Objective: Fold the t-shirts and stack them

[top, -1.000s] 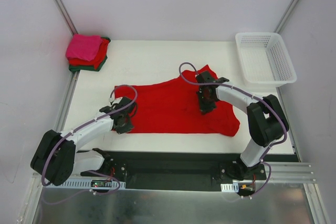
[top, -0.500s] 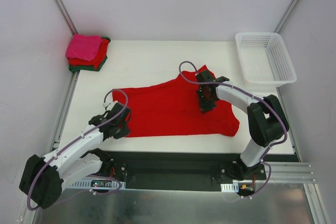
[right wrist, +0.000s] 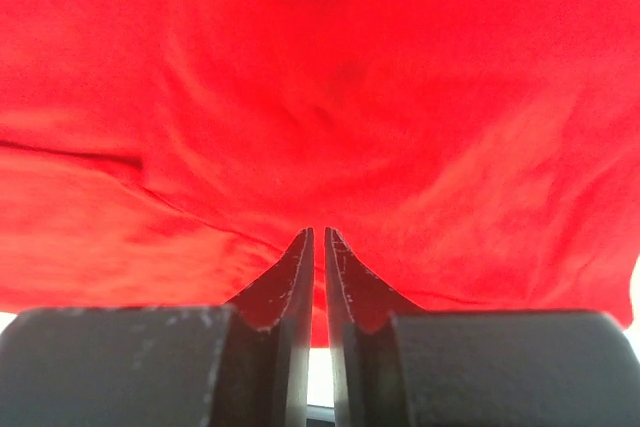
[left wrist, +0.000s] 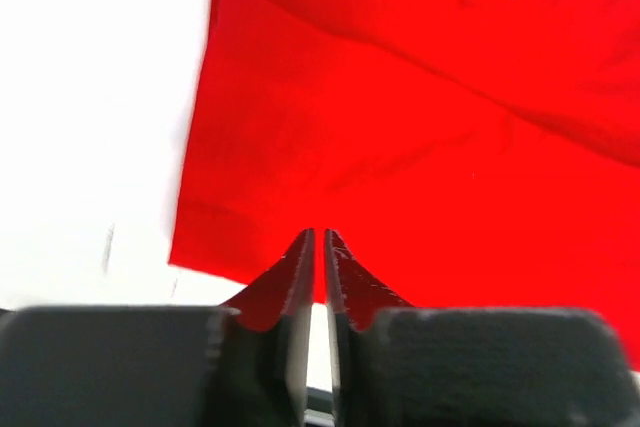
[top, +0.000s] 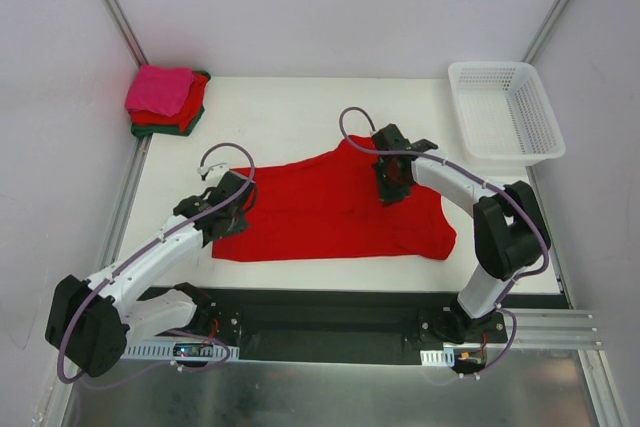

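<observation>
At the far left corner of the white table [top: 300, 117] sits a small stack of folded shirts: the hot pink t-shirt [top: 160, 89] on top, a folded red t-shirt [top: 197, 99] under it, and the dark green t-shirt [top: 170, 131] at the bottom, its edge peeking out.

Nearer and to the right, the left gripper [top: 228, 217] is raised over the left end of the bright red t-shirt [top: 340, 212], which lies spread across the middle of the table, well apart from the stack. In the left wrist view the fingers are pressed together with only a hairline slit between them (bare table shows behind them, lower down), and their tips are in the air above the cloth, close to its near edge. I see no cloth nipped there.

Further right, the right gripper [top: 390, 187] moves just above the far right part of the same shirt. Its wrist view shows wrinkled red cloth [right wrist: 320, 97] filling the picture and the fingers drawn almost together; a pinch on the cloth cannot be made out.

At the far right corner stands a white lattice basket [top: 488, 66], apart from the shirt.
</observation>
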Controlling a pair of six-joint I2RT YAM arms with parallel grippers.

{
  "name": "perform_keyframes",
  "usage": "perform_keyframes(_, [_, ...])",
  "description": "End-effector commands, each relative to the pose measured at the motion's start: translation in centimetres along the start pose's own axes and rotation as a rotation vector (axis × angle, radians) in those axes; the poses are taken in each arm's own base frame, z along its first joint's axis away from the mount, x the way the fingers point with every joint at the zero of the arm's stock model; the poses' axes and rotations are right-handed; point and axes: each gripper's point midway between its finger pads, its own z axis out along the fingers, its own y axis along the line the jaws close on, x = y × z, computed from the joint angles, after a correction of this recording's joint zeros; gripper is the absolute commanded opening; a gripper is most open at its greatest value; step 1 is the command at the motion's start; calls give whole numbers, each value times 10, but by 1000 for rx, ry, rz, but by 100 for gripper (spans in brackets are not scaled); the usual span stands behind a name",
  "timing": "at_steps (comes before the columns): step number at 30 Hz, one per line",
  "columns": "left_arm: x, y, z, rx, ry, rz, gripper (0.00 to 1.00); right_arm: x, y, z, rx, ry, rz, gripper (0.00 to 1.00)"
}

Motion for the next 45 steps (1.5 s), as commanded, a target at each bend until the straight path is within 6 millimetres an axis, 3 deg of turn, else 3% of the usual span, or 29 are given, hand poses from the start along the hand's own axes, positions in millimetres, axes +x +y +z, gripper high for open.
perform_keyframes(1, [-42,-6,-2,-50,-119,67,19,-54,1,-40,-12,-173,-9,13])
perform_keyframes(6, [-73,-9,8,-68,-153,69,49,-68,1,-57,-31,-206,2,20])
perform_keyframes(9, [-90,-13,11,-68,-180,69,70,-74,-4,-61,-24,-223,17,33])
perform_keyframes(10, [-95,-12,12,-71,-182,61,71,-77,-7,-61,-22,-228,27,40])
perform_keyframes(18, [-100,-18,14,-44,-176,69,89,-118,-28,-56,-10,-266,68,56])
perform_keyframes(25, [-90,-27,8,44,-152,40,92,-161,-39,-52,12,-295,73,62])
perform_keyframes(32, [-73,-29,-7,146,-144,2,92,-194,-39,-24,-13,-280,51,63])
perform_keyframes(45, [-76,-32,-21,202,-172,17,95,-249,-79,17,-59,-311,149,71])
